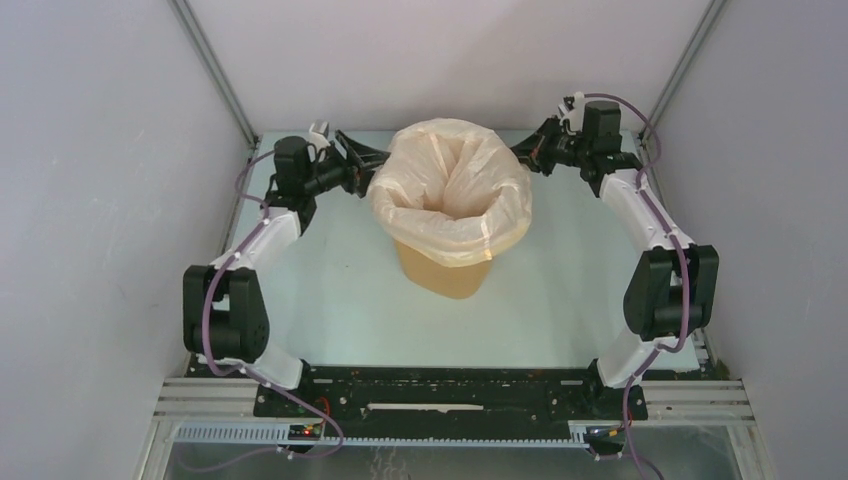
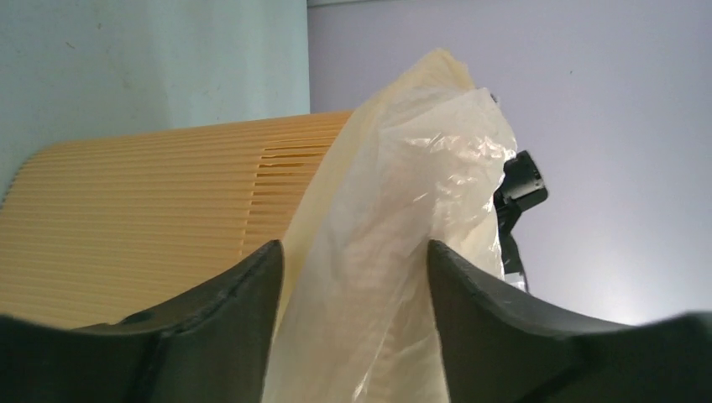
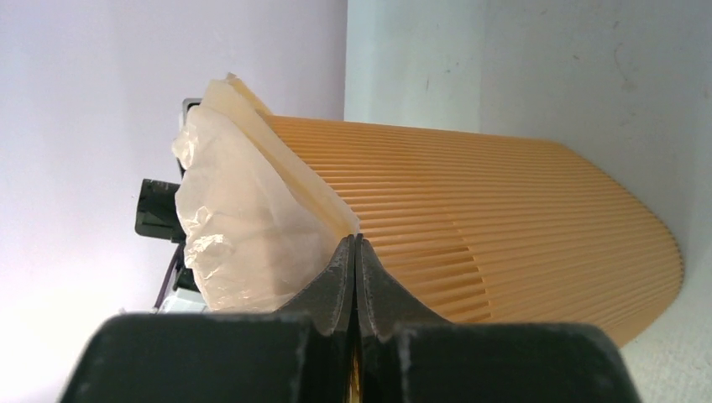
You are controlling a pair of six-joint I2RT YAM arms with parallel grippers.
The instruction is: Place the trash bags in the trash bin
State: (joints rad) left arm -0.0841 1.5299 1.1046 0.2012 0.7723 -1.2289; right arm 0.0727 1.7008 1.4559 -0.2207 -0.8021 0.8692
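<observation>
bag (image 1: 450,185) lines bin (image 1: 445,275), rim folded over mouth. left pincer (image 2: 354,248) released, bag between its jaws. right pincer (image 3: 354,243) clenched at bag edge, catch unclear. Bag looks light, limp, slippery: pinch the rim fold.

The bin (image 1: 447,272) is orange-yellow, its wall ribbed with fine parallel lines and crossed by a band of thin darker slots. Over the bin's mouth, the bag (image 1: 450,185) is translucent cream-white and wrinkled, yellower at its rim, tinted peach where the bin shows through. Under the bin, the table (image 1: 330,300) is pale mint-white. Left of the bin, the left arm (image 1: 265,235) is white with black joints and a purple cable (image 1: 210,310); the right arm (image 1: 640,205) matches. The left gripper (image 2: 353,260) and right gripper (image 3: 355,243) are matte black. The walls (image 1: 100,150) around the bin are pale lilac-grey.
</observation>
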